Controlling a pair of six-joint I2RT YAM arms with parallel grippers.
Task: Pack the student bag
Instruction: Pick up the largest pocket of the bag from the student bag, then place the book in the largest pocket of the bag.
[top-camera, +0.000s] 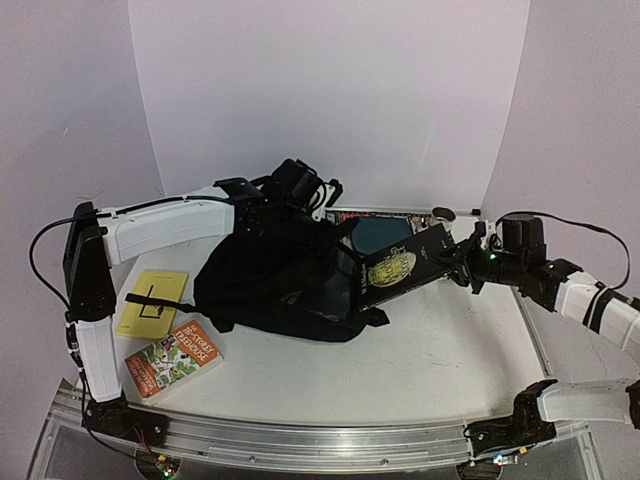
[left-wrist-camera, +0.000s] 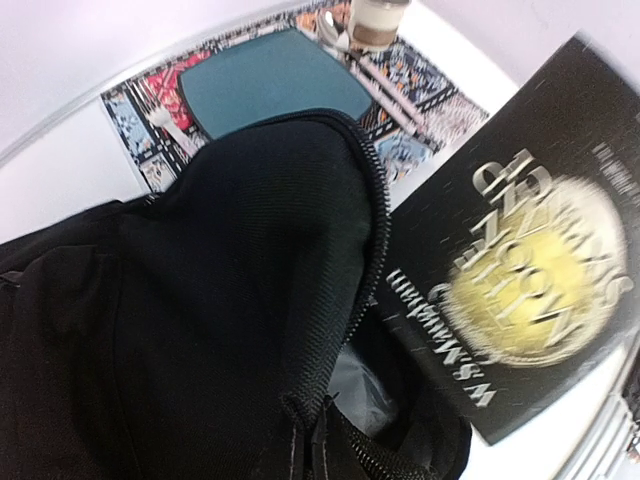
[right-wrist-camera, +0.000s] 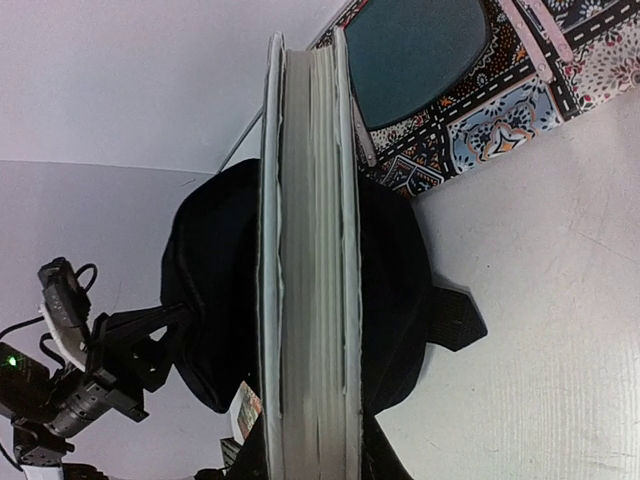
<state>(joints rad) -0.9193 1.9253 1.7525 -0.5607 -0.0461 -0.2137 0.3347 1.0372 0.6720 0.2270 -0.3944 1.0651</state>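
Right gripper (top-camera: 462, 262) clamps black gold-medallion book (top-camera: 400, 268), one edge hidden behind soft black fabric backpack (top-camera: 265, 285). Left gripper (top-camera: 305, 205): fingers obscured by fabric, grip cannot be told.

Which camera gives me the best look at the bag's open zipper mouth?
Left wrist: the student bag shows its zipper and opening close up. Top external shows the whole bag, its mouth just dark. Right wrist: the black book blocks most of it.
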